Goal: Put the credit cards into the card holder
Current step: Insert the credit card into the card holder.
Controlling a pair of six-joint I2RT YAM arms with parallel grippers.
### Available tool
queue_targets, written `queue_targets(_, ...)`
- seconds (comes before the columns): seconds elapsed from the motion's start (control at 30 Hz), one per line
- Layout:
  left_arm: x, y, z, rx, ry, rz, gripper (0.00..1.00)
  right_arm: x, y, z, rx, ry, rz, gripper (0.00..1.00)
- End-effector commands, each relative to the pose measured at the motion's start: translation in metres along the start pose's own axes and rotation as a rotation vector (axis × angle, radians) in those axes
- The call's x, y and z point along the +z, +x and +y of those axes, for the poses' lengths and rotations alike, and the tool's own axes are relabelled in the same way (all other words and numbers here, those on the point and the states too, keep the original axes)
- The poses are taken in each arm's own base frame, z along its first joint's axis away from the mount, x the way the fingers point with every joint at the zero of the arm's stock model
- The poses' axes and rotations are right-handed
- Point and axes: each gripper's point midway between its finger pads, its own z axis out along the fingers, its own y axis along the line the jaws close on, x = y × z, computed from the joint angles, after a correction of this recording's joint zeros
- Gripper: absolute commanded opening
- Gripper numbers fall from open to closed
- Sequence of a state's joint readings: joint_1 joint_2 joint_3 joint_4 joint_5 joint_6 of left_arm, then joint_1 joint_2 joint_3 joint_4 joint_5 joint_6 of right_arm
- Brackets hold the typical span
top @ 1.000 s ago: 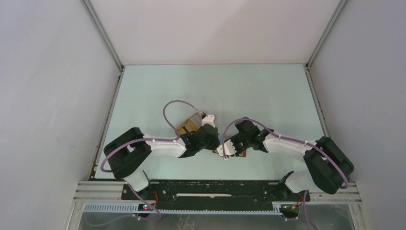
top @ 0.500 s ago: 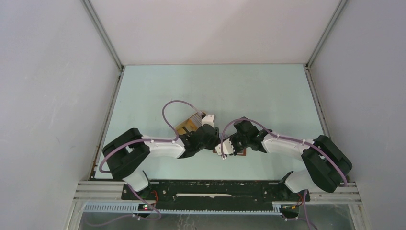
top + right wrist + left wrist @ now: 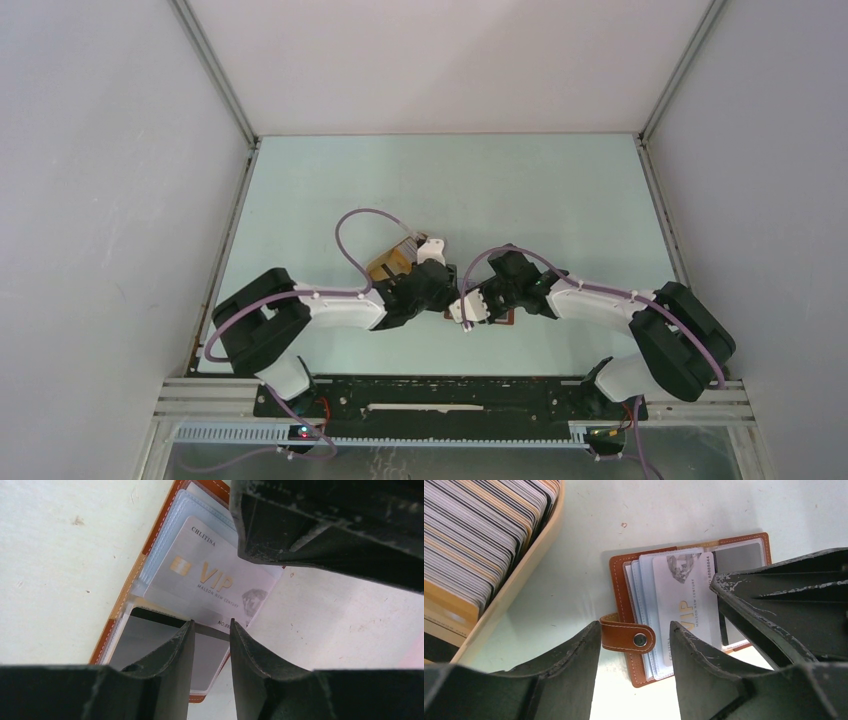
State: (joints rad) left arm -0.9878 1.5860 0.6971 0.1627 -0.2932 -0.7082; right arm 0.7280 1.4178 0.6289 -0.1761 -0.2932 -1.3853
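Note:
The card holder [image 3: 618,587] lies open on the table, its strap tab [image 3: 626,636] toward me. A white VIP card [image 3: 684,597] rests flat on its clear pockets, partly over the spine. My left gripper [image 3: 635,625] stands open above the tab, holding nothing. My right gripper [image 3: 212,622] hovers over the holder's [image 3: 125,600] other page with a narrow gap between its jaws. Its tips sit at the end of the VIP card [image 3: 210,575] and nothing is pinched. More credit cards [image 3: 479,535] stand edge-on in a row at upper left.
A tan tray [image 3: 526,572] holds the row of cards, close to the left of the holder; from above the tray [image 3: 388,264] shows behind the left arm. Both arms crowd together near the table's front middle. Grey walls fence the table.
The left gripper's jaws have spread apart. Both arms have barely shifted, and the right gripper's gap is the same.

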Motion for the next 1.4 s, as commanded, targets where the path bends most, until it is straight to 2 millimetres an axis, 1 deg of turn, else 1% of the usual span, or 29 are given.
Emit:
queue_targets(0.0,0.005,-0.021,-0.010,-0.012,-0.008,-0.036,0.58,0.002,0.001,0.004,0.013,-0.005,0.000,0.41)
queue_targets(0.2,0.012,-0.013,-0.017,-0.001,0.025,0.018,0.59,0.003,0.001,0.004,0.015,-0.006,-0.001,0.40)
queue_targets(0.4,0.016,-0.004,-0.022,0.012,0.049,0.064,0.56,0.003,0.001,0.000,0.028,0.013,0.003,0.40)
queue_targets(0.6,0.015,-0.001,-0.024,0.013,0.067,0.076,0.56,0.005,0.001,-0.006,0.040,0.044,0.017,0.40)
queue_targets(0.77,0.014,-0.003,-0.025,0.011,0.073,0.067,0.56,0.002,0.003,-0.010,0.042,0.061,0.028,0.41)
queue_targets(0.87,0.009,-0.010,-0.023,-0.006,0.072,0.028,0.57,-0.002,0.004,-0.009,0.045,0.059,0.026,0.43)
queue_targets(0.9,0.006,-0.013,-0.022,-0.014,0.076,0.010,0.57,-0.004,0.005,-0.008,0.045,0.054,0.023,0.45)
queue_targets(1.03,-0.007,-0.025,-0.022,-0.051,0.116,-0.072,0.58,-0.017,0.002,-0.007,0.065,0.052,-0.010,0.48)
queue_targets(1.23,-0.026,-0.034,-0.024,-0.064,0.187,-0.151,0.58,-0.037,-0.006,-0.004,0.088,0.041,-0.075,0.51)
queue_targets(1.33,-0.040,-0.041,-0.032,-0.038,0.260,-0.204,0.58,-0.049,-0.016,-0.008,0.178,0.022,-0.123,0.51)
queue_targets(1.37,-0.048,-0.047,-0.037,-0.028,0.295,-0.233,0.58,-0.053,-0.019,-0.008,0.231,0.006,-0.139,0.51)
